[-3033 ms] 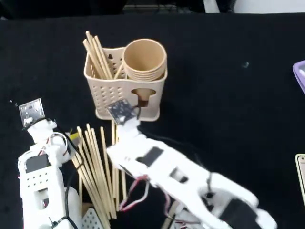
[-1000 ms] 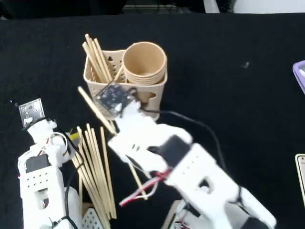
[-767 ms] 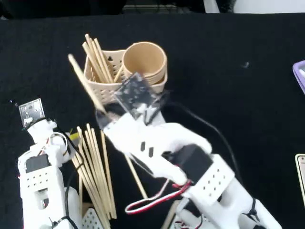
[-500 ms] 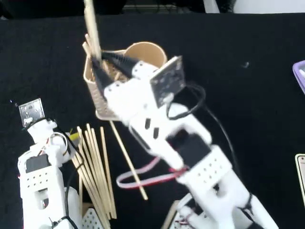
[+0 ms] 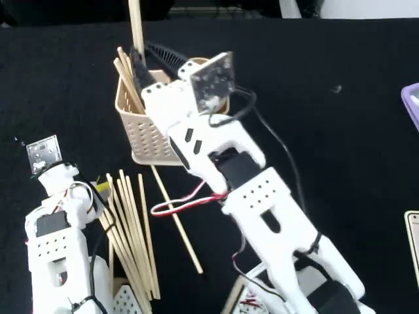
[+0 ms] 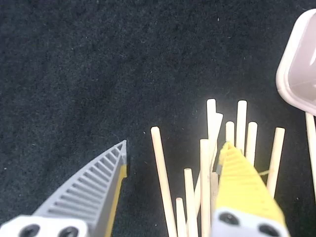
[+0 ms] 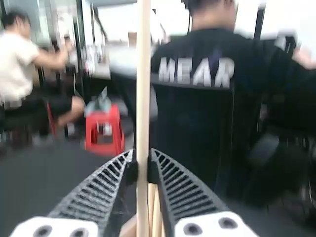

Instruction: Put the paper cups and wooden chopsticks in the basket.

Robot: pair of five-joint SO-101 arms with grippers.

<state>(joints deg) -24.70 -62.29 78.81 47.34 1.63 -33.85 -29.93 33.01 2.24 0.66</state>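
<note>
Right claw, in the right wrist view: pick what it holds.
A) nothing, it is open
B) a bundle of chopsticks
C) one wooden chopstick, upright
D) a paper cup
C: the right claw is shut on a single pale wooden chopstick, which stands upright at the cream perforated plastic basket.

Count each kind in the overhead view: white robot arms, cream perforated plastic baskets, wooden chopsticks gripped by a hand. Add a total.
White robot arms: 2
Cream perforated plastic basket: 1
Wooden chopstick in right hand: 1
Total: 4
</note>
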